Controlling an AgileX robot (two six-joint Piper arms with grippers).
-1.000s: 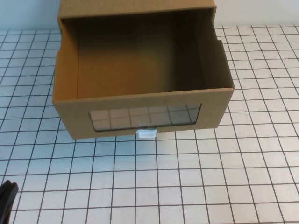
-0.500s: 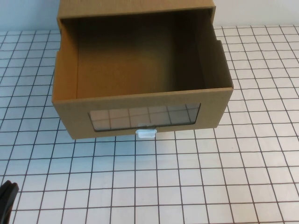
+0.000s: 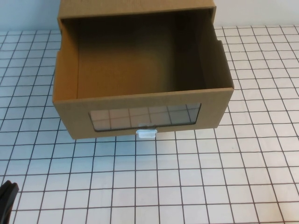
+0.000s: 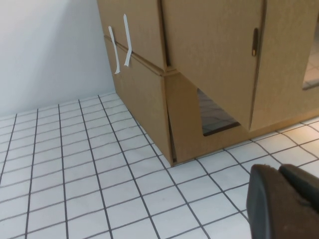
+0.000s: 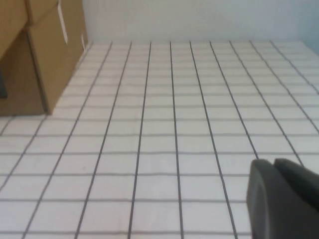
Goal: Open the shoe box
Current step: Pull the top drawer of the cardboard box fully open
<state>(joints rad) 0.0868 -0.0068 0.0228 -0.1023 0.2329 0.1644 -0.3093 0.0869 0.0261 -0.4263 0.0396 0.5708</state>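
Brown corrugated-cardboard shoe box (image 3: pixel 140 100), drawer type. High view: it sits at 12 o'clock on the white gridded table (image 3: pixel 196 182), with its drawer drawn out toward 6 o'clock and nothing inside, so the task reads as essentially done. The clear window (image 3: pixel 145 116) and small white plastic pull tab (image 3: pixel 146 133) face the robot; the tab is the natural purchase for opening. The left claw (image 3: pixel 6 201) shows as a black tip at 7 o'clock, well apart from the box, apparently parked.

Left wrist view: the claw's fingers are pressed together, holding nothing, low over the table near the box's side, which bears two white tape strips (image 4: pixel 121 47).

Right wrist view: the right claw (image 5: pixel 283 199), likewise closed and empty, is well apart from the box and judged idle.
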